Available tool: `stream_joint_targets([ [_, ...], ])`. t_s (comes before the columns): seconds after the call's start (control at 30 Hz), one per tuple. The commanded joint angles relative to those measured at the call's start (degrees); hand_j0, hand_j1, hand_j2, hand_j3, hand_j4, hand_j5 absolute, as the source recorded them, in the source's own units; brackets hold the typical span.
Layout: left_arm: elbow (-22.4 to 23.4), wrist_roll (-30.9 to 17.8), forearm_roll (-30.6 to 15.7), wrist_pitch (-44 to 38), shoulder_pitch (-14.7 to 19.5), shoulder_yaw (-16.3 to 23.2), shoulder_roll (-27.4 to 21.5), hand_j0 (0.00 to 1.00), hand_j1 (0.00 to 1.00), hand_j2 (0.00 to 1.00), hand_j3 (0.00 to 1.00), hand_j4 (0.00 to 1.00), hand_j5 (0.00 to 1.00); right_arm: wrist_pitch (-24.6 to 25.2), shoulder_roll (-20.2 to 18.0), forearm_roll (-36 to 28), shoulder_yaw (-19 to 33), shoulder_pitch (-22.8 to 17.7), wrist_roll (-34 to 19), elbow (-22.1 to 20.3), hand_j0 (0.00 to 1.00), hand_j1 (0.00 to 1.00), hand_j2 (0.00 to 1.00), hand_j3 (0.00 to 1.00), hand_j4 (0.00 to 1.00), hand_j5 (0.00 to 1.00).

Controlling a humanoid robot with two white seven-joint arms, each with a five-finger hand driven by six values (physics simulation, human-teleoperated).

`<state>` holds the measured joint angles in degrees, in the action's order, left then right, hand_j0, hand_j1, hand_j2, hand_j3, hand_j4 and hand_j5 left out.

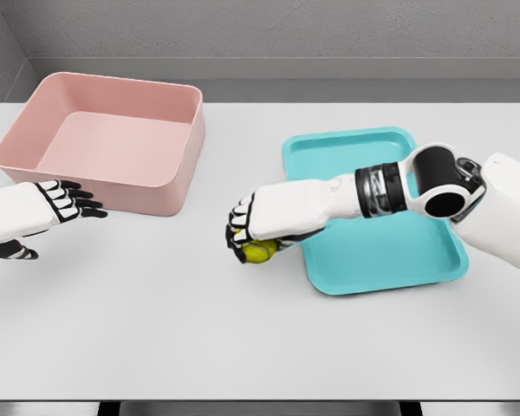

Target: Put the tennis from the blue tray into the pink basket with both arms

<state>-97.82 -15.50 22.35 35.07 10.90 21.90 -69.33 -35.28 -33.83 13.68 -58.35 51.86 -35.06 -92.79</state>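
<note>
My right hand [253, 227] curls around the fuzzy yellow-green tennis ball [260, 251], already clear of the flat turquoise plastic tray [377, 256]. My left hand [59, 204] (fingers spread, empty) waits beside the still-empty pink rectangular basket [113, 139].

- No writing, label, brand, number or sign can be read anywhere in the head view.
- The pink basket [113, 139], just beyond the left hand [48, 208], shows plain walls (not a mark on them).
- The blue tray [377, 251], beneath and behind the right hand's [256, 227] forearm, is bare of print.
- The tennis ball [260, 251], in that right hand's grasp, shows no legible logo on the little of it that is visible.
- The table [243, 338] carries no lettering either.
</note>
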Motion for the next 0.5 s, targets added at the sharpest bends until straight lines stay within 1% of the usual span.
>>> stream_joint_targets([
  [0.0,0.0,0.0,-0.4,-0.1,0.0,0.0,-0.1,1.0,1.0,1.0,1.0,1.0,1.0,0.3,3.1,0.2,-0.1,0.0,0.1,0.0,0.41,0.41,0.41,0.41,0.41,0.41],
  [0.17,0.0,0.0,-0.4,-0.1,0.0,0.0,-0.1,1.0,1.0,1.0,1.0,1.0,1.0,0.3,8.5,2.2,-0.3,-0.1,0.1,0.7,0.41,0.41,0.41,0.41,0.41,0.41],
  [0.2,0.0,0.0,-0.4,-0.1,0.0,0.0,-0.1,1.0,1.0,1.0,1.0,1.0,1.0,0.3,9.0,2.4,-0.5,-0.3,0.1,2.0,0.41,0.41,0.41,0.41,0.41,0.41],
  [0.27,0.0,0.0,-0.4,-0.1,0.0,0.0,-0.1,1.0,1.0,1.0,1.0,1.0,1.0,0.3,10.9,2.7,-0.5,-0.2,0.1,6.2,0.41,0.41,0.41,0.41,0.41,0.41],
  [0.3,0.0,0.0,-0.4,-0.1,0.0,0.0,-0.1,1.0,1.0,1.0,1.0,1.0,1.0,0.3,11.2,2.7,-0.5,-0.1,0.1,7.5,0.41,0.41,0.41,0.41,0.41,0.41],
  [0.33,0.1,0.0,-0.4,-0.1,0.0,0.0,-0.1,1.0,1.0,1.0,1.0,1.0,1.0,0.3,11.6,3.3,-0.5,-0.1,0.1,9.9,0.41,0.41,0.41,0.41,0.41,0.41],
  [0.37,0.0,0.0,-0.4,-0.1,0.0,0.0,-0.1,1.0,1.0,1.0,1.0,1.0,1.0,0.3,13.5,4.0,-0.5,-0.2,0.1,11.9,0.41,0.41,0.41,0.41,0.41,0.41],
  [0.4,0.0,0.0,-0.4,-0.1,0.0,0.0,-0.1,1.0,1.0,1.0,1.0,1.0,1.0,0.3,13.9,4.2,-0.5,-0.3,0.1,13.3,0.41,0.41,0.41,0.41,0.41,0.41],
  [0.47,0.0,0.0,-0.4,-0.1,0.0,0.0,-0.1,1.0,1.0,1.0,1.0,1.0,1.0,0.3,14.1,4.5,-0.5,-0.4,0.1,13.7,0.41,0.41,0.41,0.41,0.41,0.41],
])
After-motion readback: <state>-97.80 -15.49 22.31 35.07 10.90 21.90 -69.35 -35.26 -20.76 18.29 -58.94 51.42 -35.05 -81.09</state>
